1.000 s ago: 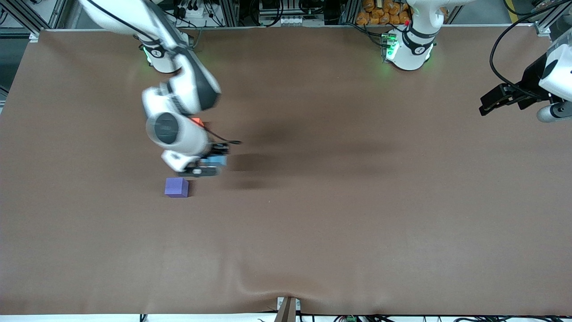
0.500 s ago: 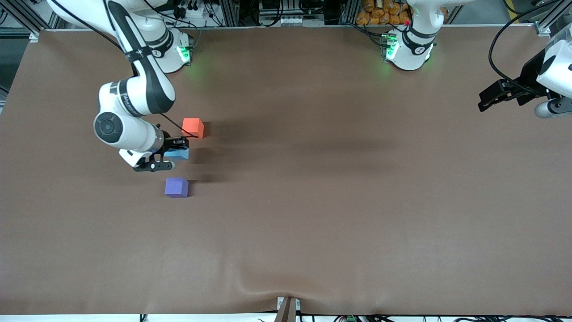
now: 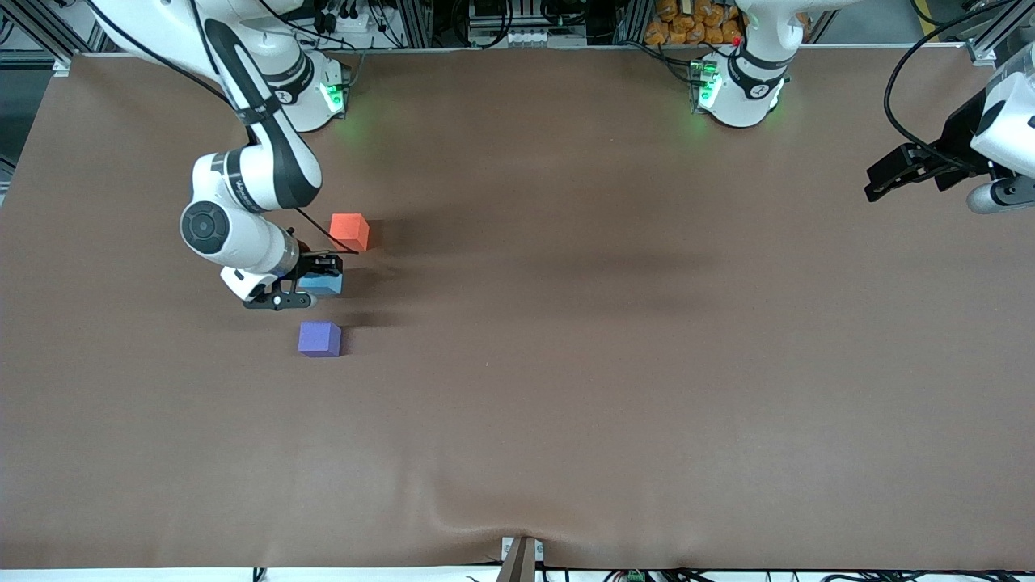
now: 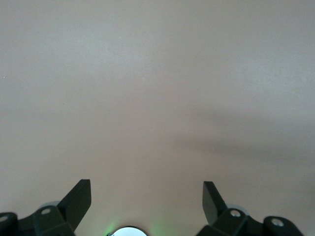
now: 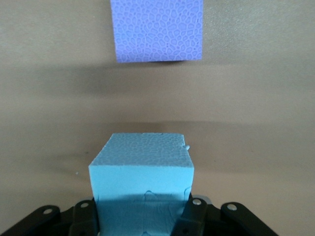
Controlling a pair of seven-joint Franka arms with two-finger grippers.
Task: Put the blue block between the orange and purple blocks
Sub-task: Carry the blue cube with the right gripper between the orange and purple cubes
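On the brown counter (image 3: 566,364), the right gripper (image 3: 317,283) clasps the blue block (image 3: 323,284) between the orange block (image 3: 349,231) and purple block (image 3: 319,338), while the left gripper (image 3: 897,171) waits, fingers spread, at the left arm's end.

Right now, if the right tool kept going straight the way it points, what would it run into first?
Most likely the table. The right tool, shut on the blue block, points down at it, with the purple block off to the side at the top edge of the right wrist view. Depth is hard to judge.
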